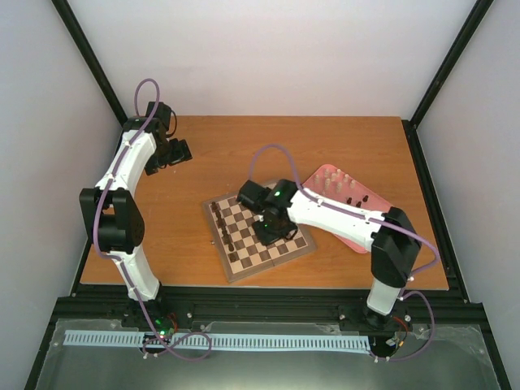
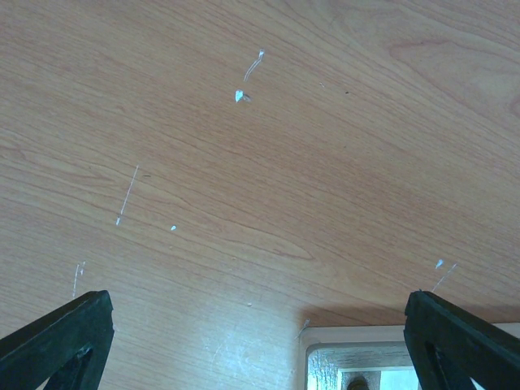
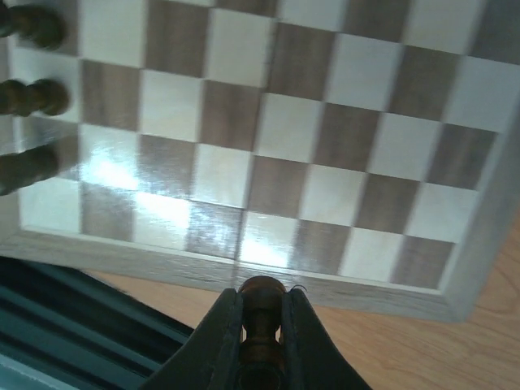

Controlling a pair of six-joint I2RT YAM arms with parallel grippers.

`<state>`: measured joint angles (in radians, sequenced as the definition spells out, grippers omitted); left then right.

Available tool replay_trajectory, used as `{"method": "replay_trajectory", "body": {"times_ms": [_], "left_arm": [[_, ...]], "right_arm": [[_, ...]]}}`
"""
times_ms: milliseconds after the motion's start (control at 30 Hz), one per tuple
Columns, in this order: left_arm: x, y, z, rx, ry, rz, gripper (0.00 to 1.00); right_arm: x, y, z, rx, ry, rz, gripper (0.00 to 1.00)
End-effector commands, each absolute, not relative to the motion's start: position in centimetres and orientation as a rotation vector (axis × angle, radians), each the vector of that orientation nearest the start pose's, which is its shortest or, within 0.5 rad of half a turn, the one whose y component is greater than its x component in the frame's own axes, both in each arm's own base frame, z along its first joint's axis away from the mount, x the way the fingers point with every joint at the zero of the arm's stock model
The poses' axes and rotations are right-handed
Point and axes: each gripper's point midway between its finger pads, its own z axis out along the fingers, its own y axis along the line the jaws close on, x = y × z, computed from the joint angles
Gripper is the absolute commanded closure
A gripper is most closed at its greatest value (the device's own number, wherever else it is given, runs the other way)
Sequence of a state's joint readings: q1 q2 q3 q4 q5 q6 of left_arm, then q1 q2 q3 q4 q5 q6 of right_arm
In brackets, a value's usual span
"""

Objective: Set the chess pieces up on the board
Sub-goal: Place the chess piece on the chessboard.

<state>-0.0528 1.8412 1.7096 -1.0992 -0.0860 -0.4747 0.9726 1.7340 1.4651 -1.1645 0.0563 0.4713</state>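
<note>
My right claw (image 3: 262,302) is clamped on one dark brown chess piece (image 3: 262,290), whose round head shows between the fingers. Directly ahead of the claw lies the board (image 3: 325,162), its border nearest to the fingertips. Three more dark pieces (image 3: 36,96) stand on squares further ahead, to the left. My left claw (image 2: 258,302) stands wide apart over the bare wooden surface (image 2: 284,162), gripping nothing.
</note>
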Motion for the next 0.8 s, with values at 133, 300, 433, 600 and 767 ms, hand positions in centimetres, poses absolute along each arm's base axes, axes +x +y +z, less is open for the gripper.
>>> {"method": "replay_trajectory", "body": {"times_ms": [133,300,433,600,767], "left_arm": [[42.5,-0.9,17.4,-0.594,2.693,-0.007,0.0],[42.3,-0.9,17.6,-0.592,2.687,-0.015,0.0],[42.2,-1.2,17.7,-0.592,2.682,-0.04,0.0],[42.2,-1.0,18.0,-0.592,2.668,-0.035,0.0],[42.2,-1.0,18.0,-0.593,2.669,-0.032,0.0]], "right_arm": [[16.8,34.3,11.1,-1.007,2.831,0.094,0.97],[15.2,36.5,10.4,-1.111,2.805,0.113,0.97],[14.3,37.9,9.8,-1.164,2.787,0.129,0.97],[13.6,38.8,9.1,-1.22,2.764,0.124,0.97],[13.0,39.2,8.4,-1.254,2.761,0.148,0.97]]}}
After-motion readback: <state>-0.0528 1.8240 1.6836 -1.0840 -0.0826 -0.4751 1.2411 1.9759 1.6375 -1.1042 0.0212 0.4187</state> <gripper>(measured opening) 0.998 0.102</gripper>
